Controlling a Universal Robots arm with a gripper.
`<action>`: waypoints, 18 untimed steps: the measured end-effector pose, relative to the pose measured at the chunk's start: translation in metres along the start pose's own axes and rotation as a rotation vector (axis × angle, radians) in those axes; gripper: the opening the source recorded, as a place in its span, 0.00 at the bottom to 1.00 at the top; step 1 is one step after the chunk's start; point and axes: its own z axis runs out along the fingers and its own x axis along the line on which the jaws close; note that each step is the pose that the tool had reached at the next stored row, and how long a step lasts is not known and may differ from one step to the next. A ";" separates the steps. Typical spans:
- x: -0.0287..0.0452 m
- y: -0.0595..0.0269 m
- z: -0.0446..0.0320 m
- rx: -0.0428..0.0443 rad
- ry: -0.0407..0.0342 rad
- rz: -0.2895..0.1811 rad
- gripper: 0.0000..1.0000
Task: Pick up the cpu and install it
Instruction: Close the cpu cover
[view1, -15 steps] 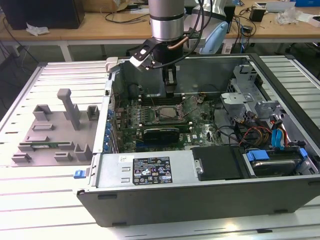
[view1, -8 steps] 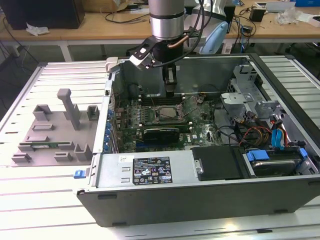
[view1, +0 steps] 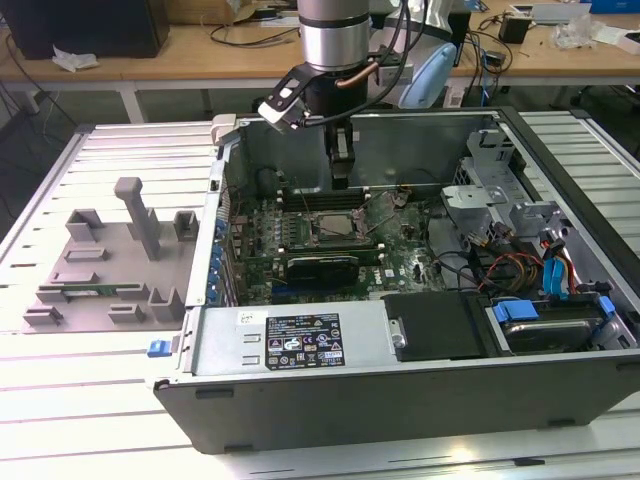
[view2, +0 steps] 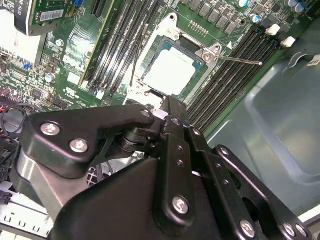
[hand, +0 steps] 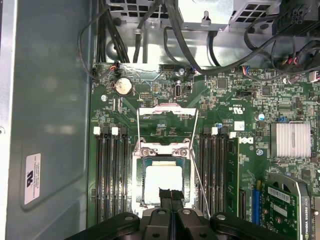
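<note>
I'm looking at the cpu (hand: 163, 180): a small flat square with a pale silver-grey top plate. It is lying level in the socket (hand: 160, 150) on the motherboard (hand: 150, 95), directly beneath the pincer (hand: 169, 193). In the second wrist view the cpu (view2: 170, 74) is glaring almost white, with a thin darker border of socket around it.

The pincer's fingers are pressing together, narrow, with nothing between them. Their tips are hovering at the chip's nearest edge, and I cannot tell whether they are touching it. In the exterior view the arm (view1: 335, 40) is hanging vertically into the open computer case (view1: 215, 340), with the pincer (view1: 340, 180) pointing straight down at the board.

Counting what I'm seeing:
- one cpu
- one socket
- one load plate (hand: 167, 111), standing hinged open just beyond the fingertips
- two thin levers (hand: 200, 175), one running alongside the socket and one sticking out from its corner
- two banks of memory slots (hand: 112, 175), flanking the pincer
- one graphics card (hand: 282, 205)
- one finned heatsink (hand: 292, 139)
- one coin cell (hand: 123, 86)
</note>
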 end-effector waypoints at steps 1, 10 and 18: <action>0.0000 0.0002 0.0000 0.0001 0.0000 0.000 0.11; -0.0002 0.0145 0.0009 0.0001 0.0000 0.000 0.11; -0.0008 0.0418 0.0031 0.0054 0.0016 0.000 0.11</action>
